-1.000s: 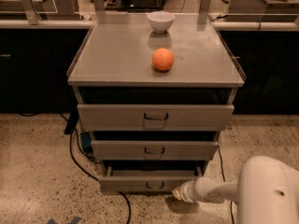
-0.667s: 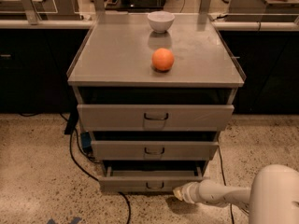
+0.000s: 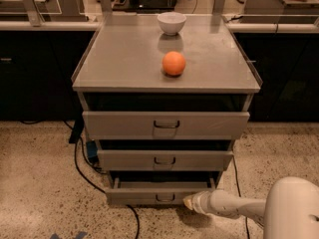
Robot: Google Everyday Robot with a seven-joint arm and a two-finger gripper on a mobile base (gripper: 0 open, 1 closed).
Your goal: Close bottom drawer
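**Bottom drawer (image 3: 139,197) is standing slightly pulled out, lower centre of frame.**
The gripper (image 3: 189,202) is sitting at the right part of its front panel, just right of the dark loop handle (image 3: 165,198); whether it is released or clenched cannot be told. The white arm (image 3: 234,208) is reaching in from the lower right. On the cabinet top (image 3: 124,63), an orange (image 3: 174,63) is sitting before a white bowl (image 3: 171,23).

Change A: gripper (image 3: 188,202) tip sits slightly higher than one second ago, now level with lower right end of bottom drawer (image 3: 149,195) front panel, just beside it; contact cannot be told. Change B: white arm housing (image 3: 294,208) at lower right shifts toward right edge and sits lower, leaving longer stretch of forearm (image 3: 229,207) exposed between housing and gripper.
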